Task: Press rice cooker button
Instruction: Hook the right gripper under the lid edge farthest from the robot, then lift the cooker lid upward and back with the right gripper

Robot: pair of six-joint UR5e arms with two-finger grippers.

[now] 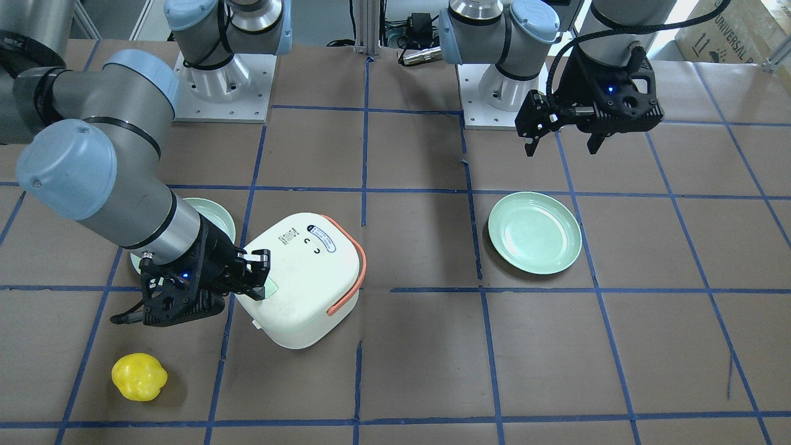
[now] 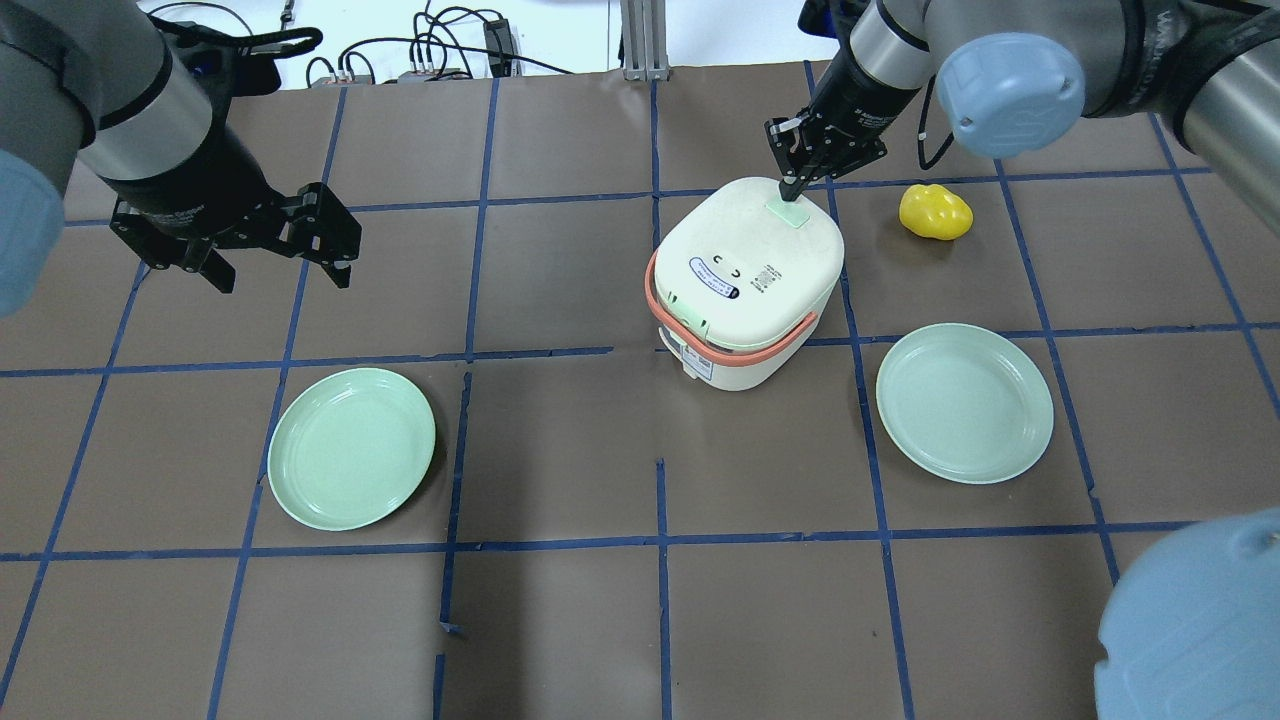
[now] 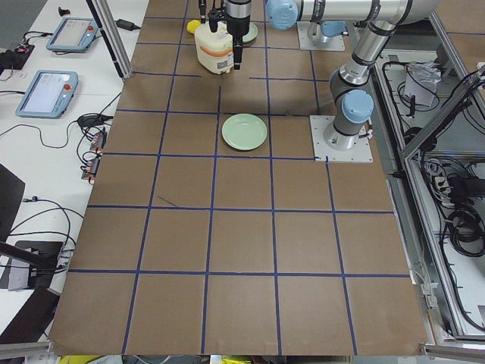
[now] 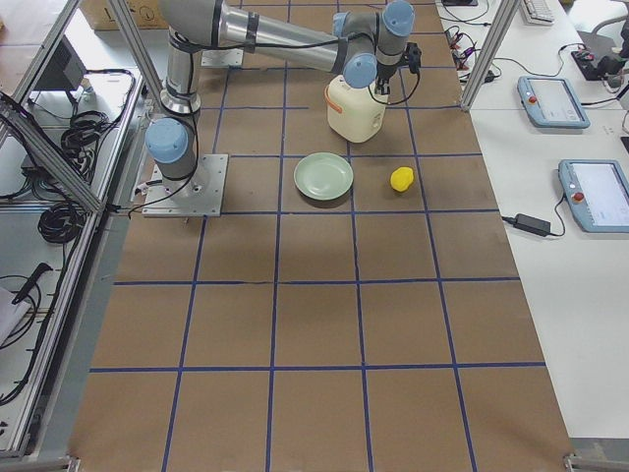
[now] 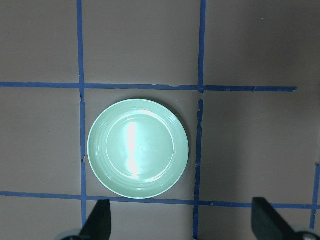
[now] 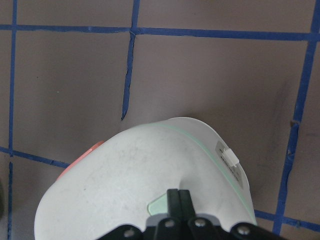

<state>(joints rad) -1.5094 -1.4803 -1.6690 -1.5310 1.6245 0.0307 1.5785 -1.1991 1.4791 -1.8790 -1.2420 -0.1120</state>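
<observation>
The cream-white rice cooker [image 2: 750,270] with its salmon-orange handle stands mid-table, lid down; it also shows in the front view [image 1: 303,278] and the right wrist view [image 6: 150,165]. My right gripper [image 2: 790,190] is shut, its fingertips [image 6: 178,197] together and pointing down onto the mint-green button [image 2: 787,213] at the lid's edge. In the front view the right gripper [image 1: 262,266] sits over that same edge of the lid. My left gripper [image 2: 280,272] hangs open and empty, far from the cooker, above a pale-green plate [image 5: 138,148].
A yellow pepper-like object [image 2: 935,212] lies just beyond the cooker, near the right arm. One green plate [image 2: 352,447] lies on the left side, another [image 2: 965,402] right of the cooker. Blue tape lines grid the brown table.
</observation>
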